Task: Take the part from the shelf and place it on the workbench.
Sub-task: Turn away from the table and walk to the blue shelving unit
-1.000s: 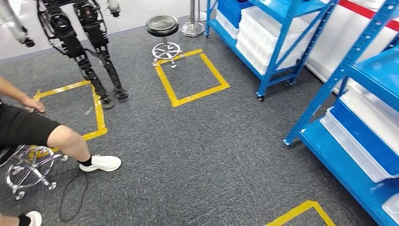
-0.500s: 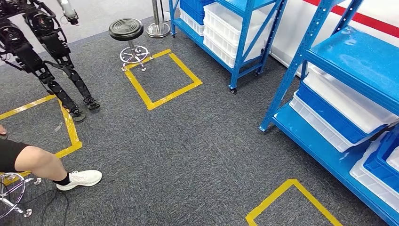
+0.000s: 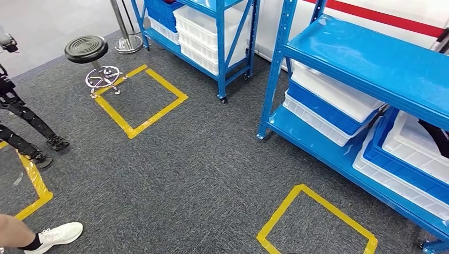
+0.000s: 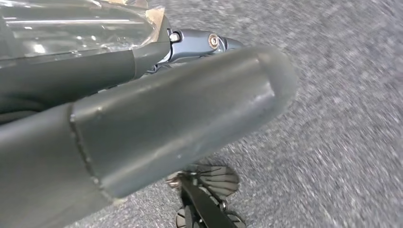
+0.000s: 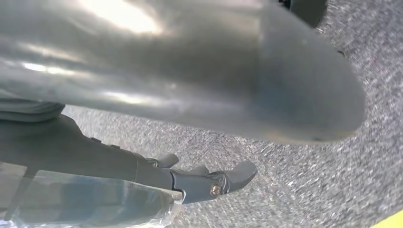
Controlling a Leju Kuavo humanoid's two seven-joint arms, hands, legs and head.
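The head view looks down on a grey carpeted floor (image 3: 201, 174) marked with yellow tape squares (image 3: 138, 99). On the right stands a blue metal shelf rack (image 3: 370, 58) with a bare blue upper deck. On its lower deck lie stacked white and blue plastic bins (image 3: 328, 108), and beside them, further right, a white bin nested in a blue one (image 3: 413, 153). A dark shape (image 3: 437, 135) lies in that white bin at the picture's edge; whether it is the part cannot be told. A second blue rack (image 3: 212, 32) with white bins stands further back. A round black stool on a chrome wheeled base (image 3: 87, 50) stands by one tape square. At the left edge are the dark legs of another robot (image 3: 26, 132), and at the lower left a person's white shoe (image 3: 55, 235).

The left hand (image 4: 180, 118) hangs above the carpet, its thick grey thumb in front and a darker finger (image 4: 204, 45) behind it; nothing is seen in its grasp, but how far it is open cannot be told. The right hand (image 5: 199, 95) hangs likewise over the carpet, dark fingers (image 5: 223, 180) slightly curled, with nothing visible in it; its opening cannot be told either.
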